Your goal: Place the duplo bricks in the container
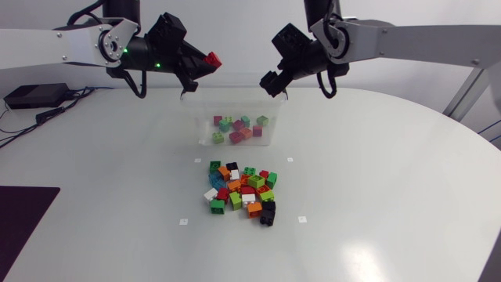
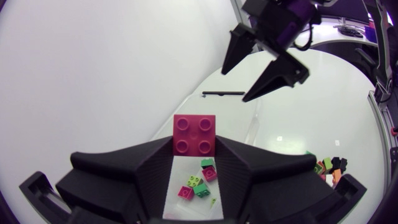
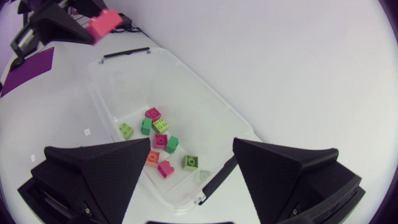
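Nearest to us, on the near side of the container [image 1: 190, 117], a pile of duplo bricks [image 1: 241, 190] lies on the white bench [image 1: 376, 204], close to the container's near wall but apart from it. The pile is a loose mix of green, red, orange, white, blue and black pieces. A black brick [image 1: 268, 213] sits at the end of the pile farthest from the container. We see four small white marks [image 1: 183, 222] on the bench around the pile, two of them between the pile and the container.

The container is clear and open-topped and rests flat on the bench. On its floor lie the sorted bricks [image 3: 158, 140], green, pink and orange, scattered singly and in small clusters.

Above the container's far left corner hangs our left claw [image 2: 194, 142], clenched on a red brick [image 2: 194, 127]. The brick is gripped at the very tips, one finger on each side, with its four studs turned back toward the wrist. In the left wrist view the container's floor shows below the brick.

Above the container's far right corner hangs our right claw [image 3: 192, 142]. It is released, with its two broad fingers [image 3: 106, 168] spread wide and nothing between them. The container's floor and the bricks on it show in the gap, well below. The two claws face each other across the container's far side and stay apart.
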Controlling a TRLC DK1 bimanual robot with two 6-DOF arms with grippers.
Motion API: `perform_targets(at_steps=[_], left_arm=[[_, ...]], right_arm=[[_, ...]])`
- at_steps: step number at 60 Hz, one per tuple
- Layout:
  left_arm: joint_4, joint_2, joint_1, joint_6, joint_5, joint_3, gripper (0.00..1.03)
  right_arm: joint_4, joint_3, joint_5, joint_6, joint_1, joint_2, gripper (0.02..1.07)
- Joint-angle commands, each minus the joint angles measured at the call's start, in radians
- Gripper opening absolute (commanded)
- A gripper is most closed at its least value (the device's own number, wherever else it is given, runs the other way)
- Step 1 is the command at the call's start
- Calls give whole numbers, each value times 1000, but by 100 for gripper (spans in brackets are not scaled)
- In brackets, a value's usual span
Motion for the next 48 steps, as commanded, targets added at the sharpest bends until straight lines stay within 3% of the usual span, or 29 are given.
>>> perform_targets(at_steps=[1,30,35,39,44,48], left_arm=[[27,60,-8,-50,-18,49,22],[42,241,-13,-84,-112,212,24],[31,270,-18,-84,-141,236,35],[5,290,-21,-82,-152,258,54],[-36,302,-28,-64,-161,270,87],[-55,298,-31,-50,-167,269,98]], right_arm=[[29,-111,6,1,15,-100,100],[97,-562,2,-18,13,-409,100],[97,-614,-4,-21,10,-438,100],[97,-661,-12,-25,10,-461,100],[97,-717,-20,-41,12,-479,100],[97,-750,-29,-53,15,-487,100]])
